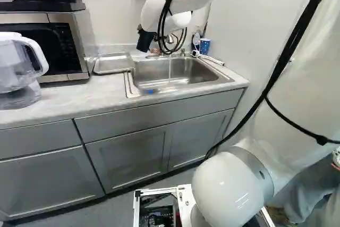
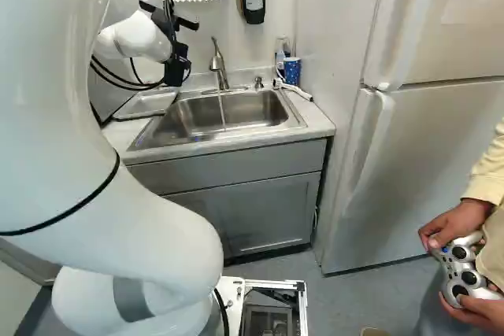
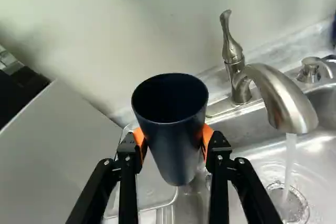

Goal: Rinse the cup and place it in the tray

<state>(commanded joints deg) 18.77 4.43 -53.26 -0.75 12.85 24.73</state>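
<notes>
Near the wall above the counter is my gripper (image 2: 176, 60); in the wrist view the gripper (image 3: 173, 141) has its orange pads pressed on both sides of a dark blue cup (image 3: 176, 150). The cup's open mouth faces the wrist camera, and its inside looks dark. Below and behind it lies the metal tray (image 1: 113, 64), left of the sink (image 1: 175, 82) in the left base view. Water (image 3: 289, 166) runs from the faucet (image 3: 278, 98) into the basin, beside the cup and not touching it.
A microwave (image 1: 47, 46) and a clear pitcher (image 1: 17, 67) stand on the counter left of the tray in the left base view. A blue patterned cup (image 2: 292, 71) is at the sink's back corner. A fridge (image 2: 417, 147) stands right of the counter in the right base view.
</notes>
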